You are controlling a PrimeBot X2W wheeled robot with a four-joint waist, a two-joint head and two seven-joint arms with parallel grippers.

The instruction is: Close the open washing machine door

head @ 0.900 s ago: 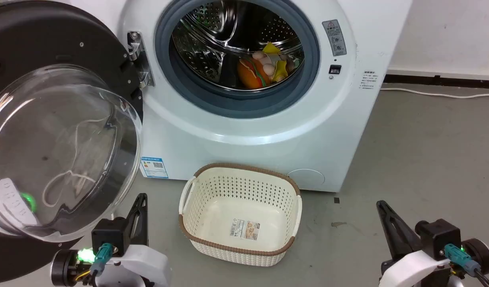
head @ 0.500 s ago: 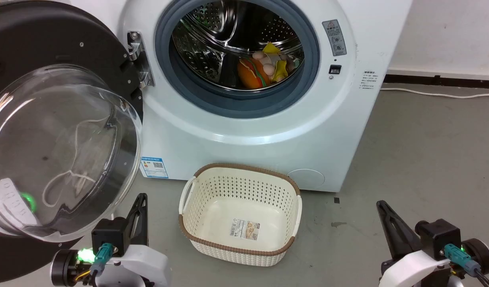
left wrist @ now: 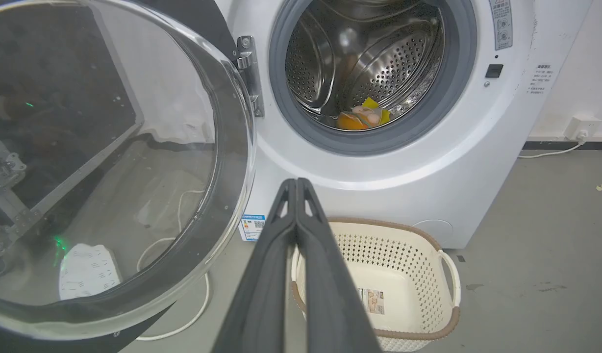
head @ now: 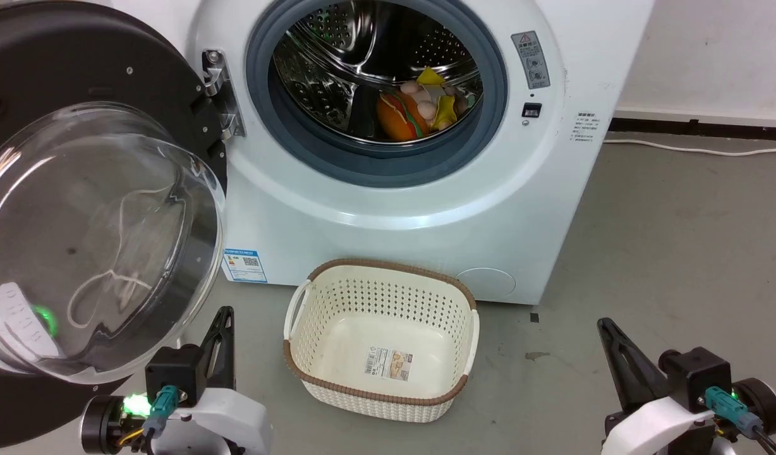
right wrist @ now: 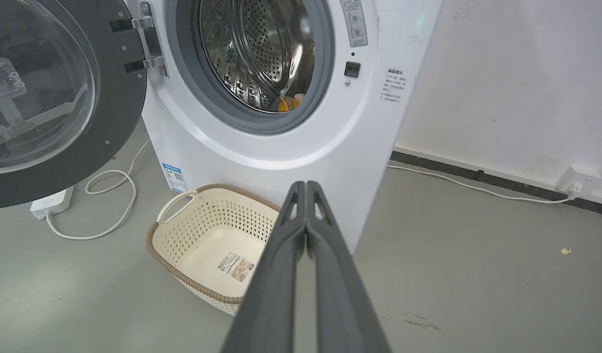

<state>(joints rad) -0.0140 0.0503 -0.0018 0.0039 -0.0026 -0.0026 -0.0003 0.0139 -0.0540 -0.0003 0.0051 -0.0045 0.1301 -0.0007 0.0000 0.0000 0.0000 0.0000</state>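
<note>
washing machine door [head: 78, 57] open | right wrist: power strip [right wrist: 53, 203] beneath it

There was one washing machine [head: 394, 208] with one washing machine door [head: 78, 57], one hinge [head: 220, 95] and one blue sticker [head: 244, 265]. There was one basket [head: 388, 268], one power strip [right wrist: 51, 203] and one wall socket [right wrist: 578, 179]. Two grippers were counted: the left gripper [head: 227, 312] and the right gripper [head: 604, 323]. The toys [head: 419, 107] in the drum [head: 337, 57] lay too heaped to count, though one was orange.
</note>
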